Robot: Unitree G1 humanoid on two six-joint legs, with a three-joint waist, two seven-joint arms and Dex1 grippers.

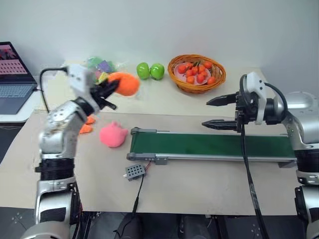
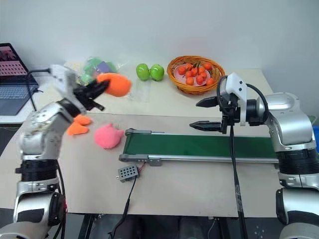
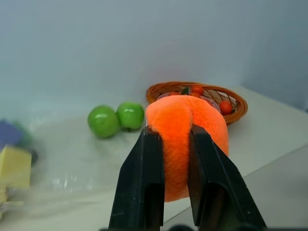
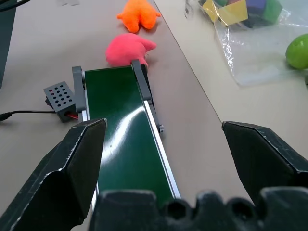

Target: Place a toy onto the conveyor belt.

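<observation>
Beige matte table (image 1: 199,179) carries a long dark-green belt in a grey metal frame (image 1: 209,145). Left tool (image 1: 110,89) pinches the rounded fuzzy bright-orange plush toy (image 1: 124,83), held aloft. Right tool (image 1: 215,112) is spread wide above the belt.

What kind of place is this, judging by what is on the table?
Probably a robot test bench in a lab or office, not a home: a small conveyor belt with loose wiring, plush toys such as the pink plush, and a laptop on a side desk.

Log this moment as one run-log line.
left pincer: shut on toy, raised | right pincer: open above conveyor belt | toy not yet on belt
</observation>
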